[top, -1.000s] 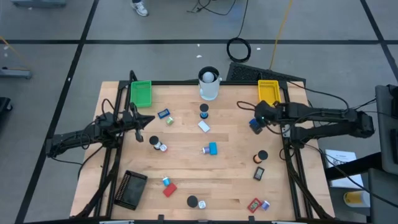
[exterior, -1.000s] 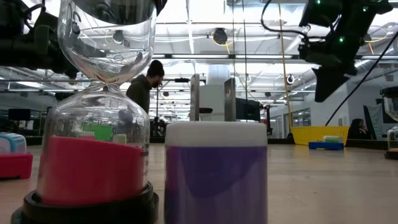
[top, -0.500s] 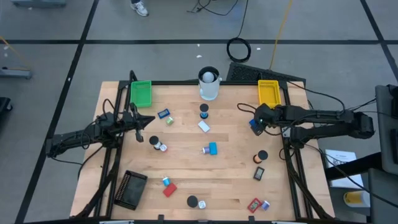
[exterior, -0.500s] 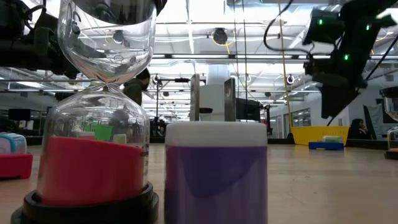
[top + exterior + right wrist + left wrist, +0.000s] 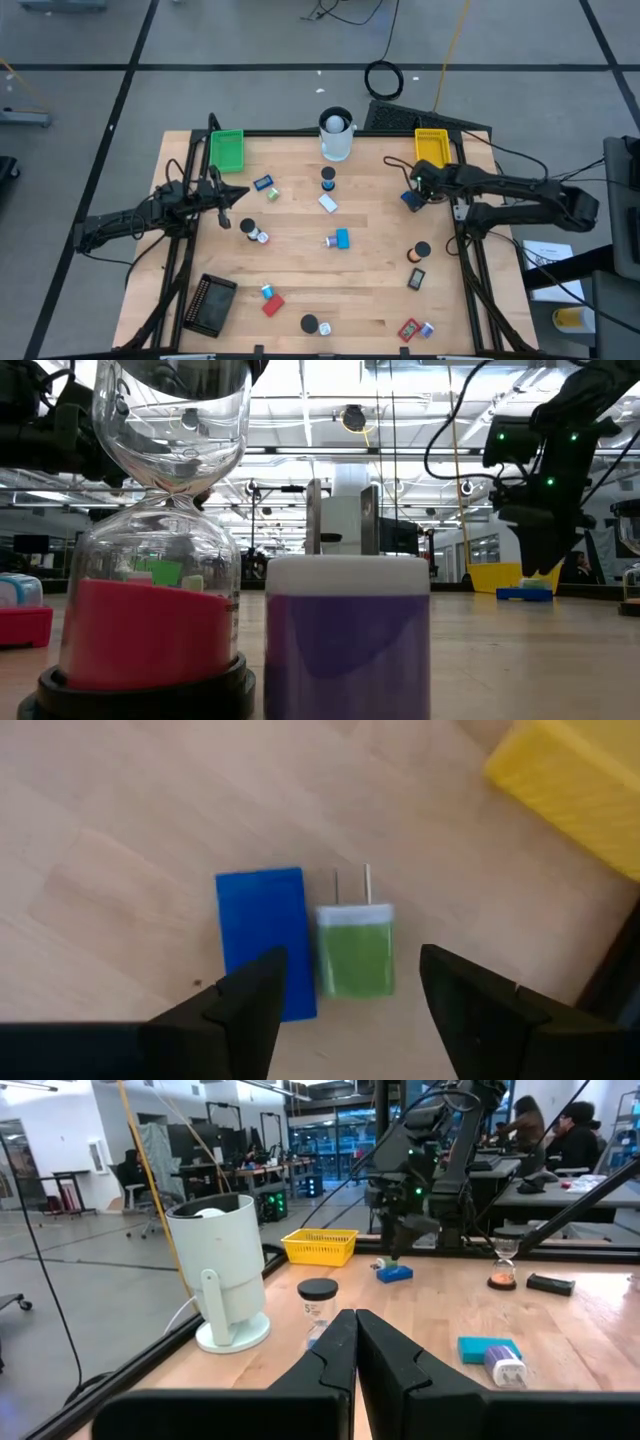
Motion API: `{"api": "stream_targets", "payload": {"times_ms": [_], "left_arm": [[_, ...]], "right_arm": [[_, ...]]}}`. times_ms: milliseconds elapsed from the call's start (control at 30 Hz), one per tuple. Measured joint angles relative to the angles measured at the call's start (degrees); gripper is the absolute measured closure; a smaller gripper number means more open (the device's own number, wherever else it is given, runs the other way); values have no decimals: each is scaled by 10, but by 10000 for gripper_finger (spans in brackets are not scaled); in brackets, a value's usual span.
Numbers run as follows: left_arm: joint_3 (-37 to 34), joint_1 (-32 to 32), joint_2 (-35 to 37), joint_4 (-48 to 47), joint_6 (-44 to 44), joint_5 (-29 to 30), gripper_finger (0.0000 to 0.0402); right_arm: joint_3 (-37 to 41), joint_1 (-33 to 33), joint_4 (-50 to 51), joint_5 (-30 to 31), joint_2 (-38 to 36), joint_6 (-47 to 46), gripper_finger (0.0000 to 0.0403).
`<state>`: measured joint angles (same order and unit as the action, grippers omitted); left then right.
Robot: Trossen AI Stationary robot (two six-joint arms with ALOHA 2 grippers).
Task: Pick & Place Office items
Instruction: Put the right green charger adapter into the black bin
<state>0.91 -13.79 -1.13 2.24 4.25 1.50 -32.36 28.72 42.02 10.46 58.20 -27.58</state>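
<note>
Our right gripper point(image 5: 345, 995) hangs over a blue block point(image 5: 262, 942) and a green plug point(image 5: 355, 950) lying side by side on the table point(image 5: 300, 270), just beside the yellow tray point(image 5: 431, 148); its fingers are spread, holding nothing. Our left gripper point(image 5: 355, 1345) waits near the green tray point(image 5: 227, 150), fingers pressed together. Other small items lie scattered across the wood.

Blue block point(image 5: 262, 940) lies flat — green plug point(image 5: 355, 956) touching beside it.

Yellow tray point(image 5: 431, 148) crowds plug point(image 5: 355, 953) (blue block point(image 5: 262, 942) adjoining).
</note>
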Motion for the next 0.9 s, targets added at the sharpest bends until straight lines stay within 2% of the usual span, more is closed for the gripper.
{"api": "stream_targets", "payload": {"times_ms": [200, 900], "left_arm": [[0, 0, 0, -4, -3, 0, 392], [0, 0, 0, -6, -3, -2, 392]], "right_arm": [[0, 9, -6, 13, 28, 23, 180], [0, 9, -24, 12, 80, 45, 263]]}}
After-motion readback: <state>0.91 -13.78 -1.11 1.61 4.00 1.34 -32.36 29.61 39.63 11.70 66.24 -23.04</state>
